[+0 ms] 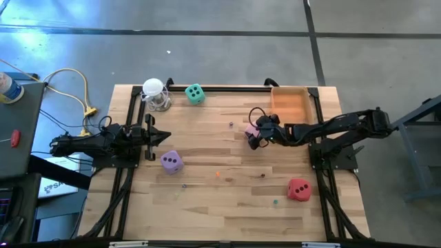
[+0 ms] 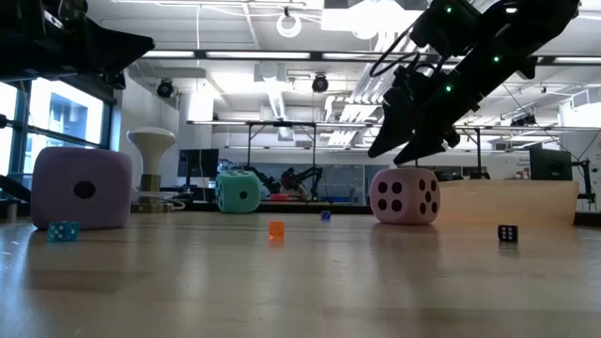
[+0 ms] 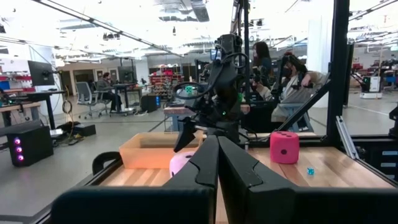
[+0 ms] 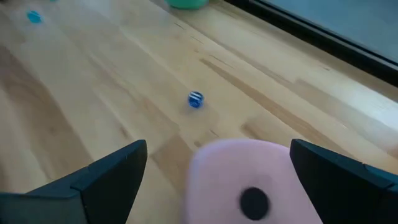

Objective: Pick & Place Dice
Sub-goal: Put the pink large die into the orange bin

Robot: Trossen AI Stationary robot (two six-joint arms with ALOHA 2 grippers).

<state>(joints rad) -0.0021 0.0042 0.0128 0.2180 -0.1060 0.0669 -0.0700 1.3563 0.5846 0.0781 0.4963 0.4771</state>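
Observation:
The pink die [image 1: 249, 127] rests flat on the table near the middle, right of centre. My right gripper [image 4: 217, 147] hangs open just above it, one finger on each side, with gaps showing; in the low view it slants down over the pink die [image 2: 405, 195]. The purple die [image 1: 171, 161] sits in front of my left gripper [image 1: 157, 136], which is shut and waits at the table's left side. The mint green die [image 1: 195, 94] is at the far edge. The red die [image 1: 298, 189] sits near the right front.
An orange tray [image 1: 289, 105] stands at the far right corner, just behind my right gripper. A white round-topped object [image 1: 155, 93] stands at the far left beside the green die. Tiny coloured beads and small dice lie scattered on the wood, one blue bead [image 4: 195, 99] near the pink die.

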